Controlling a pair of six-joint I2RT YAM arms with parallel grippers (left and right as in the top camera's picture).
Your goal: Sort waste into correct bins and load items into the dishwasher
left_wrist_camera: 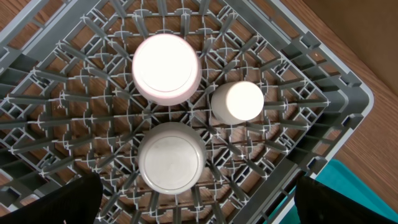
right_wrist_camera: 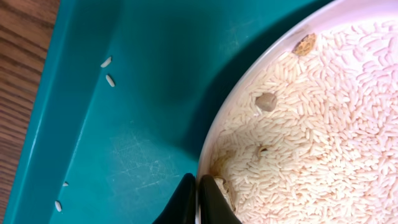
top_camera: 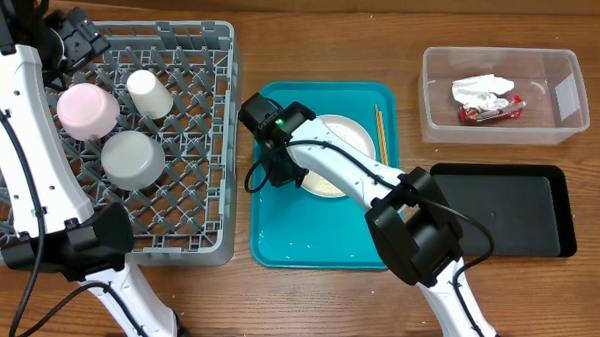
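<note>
The pale pink plate (top_camera: 353, 140) (right_wrist_camera: 208, 140) lies in the teal tray, covered with white rice (right_wrist_camera: 311, 124). My right gripper (top_camera: 285, 174) (right_wrist_camera: 198, 190) is shut on the plate's left rim, one finger inside and one outside. Two chopsticks (top_camera: 379, 131) lie beside the plate. In the grey dish rack (top_camera: 194, 200) (left_wrist_camera: 323, 93) stand a pink bowl (top_camera: 87, 111) (left_wrist_camera: 166, 67), a grey-white bowl (top_camera: 132, 160) (left_wrist_camera: 171, 157) and a white cup (top_camera: 150, 93) (left_wrist_camera: 237, 101), all upside down. My left gripper (left_wrist_camera: 199, 183) hangs open above them, holding nothing. The clear tub (top_camera: 558, 92) holds the napkin (top_camera: 481, 88) and red wrapper (top_camera: 490, 112).
The teal tray (top_camera: 308, 239) (right_wrist_camera: 137, 124) sits between the rack and the bins, with a few loose rice grains (right_wrist_camera: 107, 62) on its floor. The black tray (top_camera: 509, 211) lies at the right, below the clear tub, partly under my right arm.
</note>
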